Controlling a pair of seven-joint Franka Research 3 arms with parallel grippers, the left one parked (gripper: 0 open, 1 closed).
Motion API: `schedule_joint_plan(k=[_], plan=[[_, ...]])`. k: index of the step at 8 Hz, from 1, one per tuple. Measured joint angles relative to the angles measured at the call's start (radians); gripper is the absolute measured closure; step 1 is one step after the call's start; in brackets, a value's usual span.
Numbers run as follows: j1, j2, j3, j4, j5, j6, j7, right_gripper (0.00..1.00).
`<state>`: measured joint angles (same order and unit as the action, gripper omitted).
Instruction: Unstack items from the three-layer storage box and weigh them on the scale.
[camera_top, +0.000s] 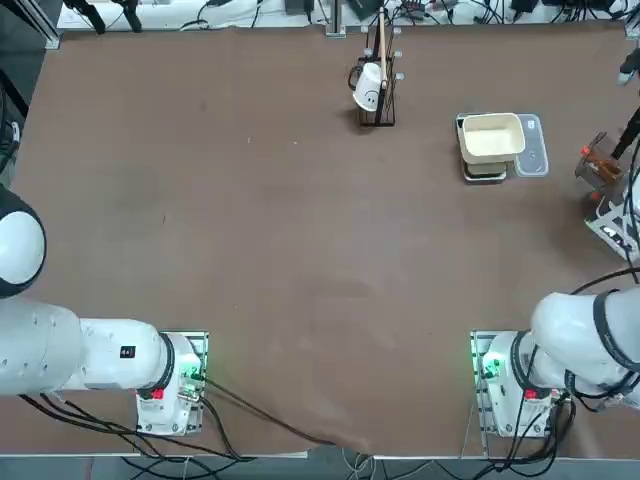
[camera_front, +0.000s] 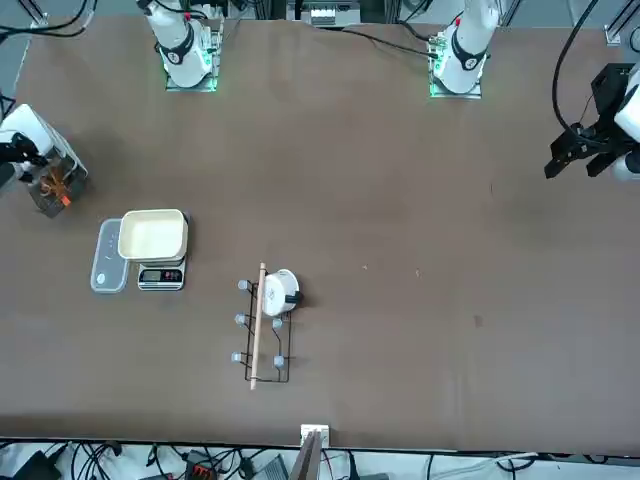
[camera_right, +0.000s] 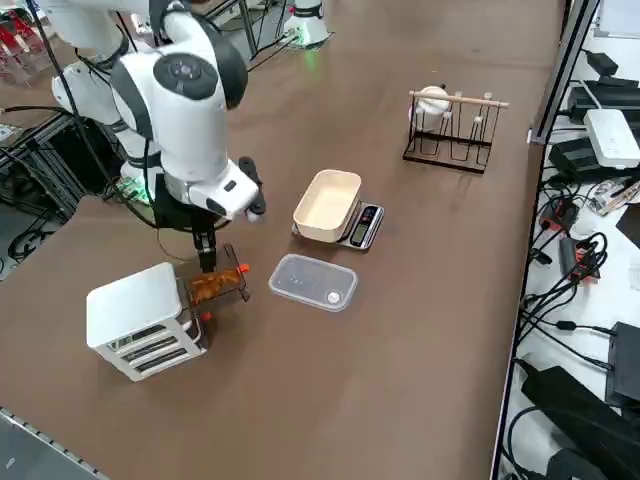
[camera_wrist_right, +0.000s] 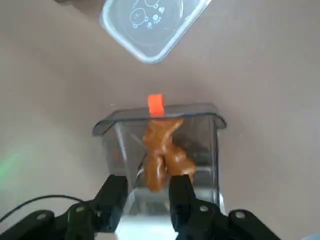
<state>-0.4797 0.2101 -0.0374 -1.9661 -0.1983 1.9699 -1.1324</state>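
Right tool (camera_wrist_right: 146, 192) stands part open over a clear pulled-out drawer (camera_wrist_right: 159, 145); its black fingers seemingly flank, ungripped, a glossy brown lump (camera_wrist_right: 162, 155); smooth white storage box (camera_right: 140, 318) on the tabletop (camera_right: 420, 330)

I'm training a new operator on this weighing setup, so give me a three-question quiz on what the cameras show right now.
1. True or false: the cream rounded-square bowl on the small dark-grey scale already holds an item.
2. The right gripper hovers at: A) the cream bowl; B) the pulled-out clear drawer with a reddish-brown lump inside, beside the white storage box; C) a clear plastic lid.
3. What hangs on the black wire rack?

Key: 1 false, the bowl is empty; 2 B; 3 a white cup.
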Motion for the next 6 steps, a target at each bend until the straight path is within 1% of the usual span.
schedule_joint_plan(k=[2,3,4,6], plan=[[-0.002,0.010,0.000,-0.066,0.000,0.126,0.000,0.44],[-0.008,0.010,0.000,-0.096,0.000,0.183,0.000,0.41],[-0.015,0.010,0.000,-0.115,0.000,0.217,0.000,0.40],[-0.018,0.009,0.000,-0.122,0.000,0.230,0.000,0.41]])
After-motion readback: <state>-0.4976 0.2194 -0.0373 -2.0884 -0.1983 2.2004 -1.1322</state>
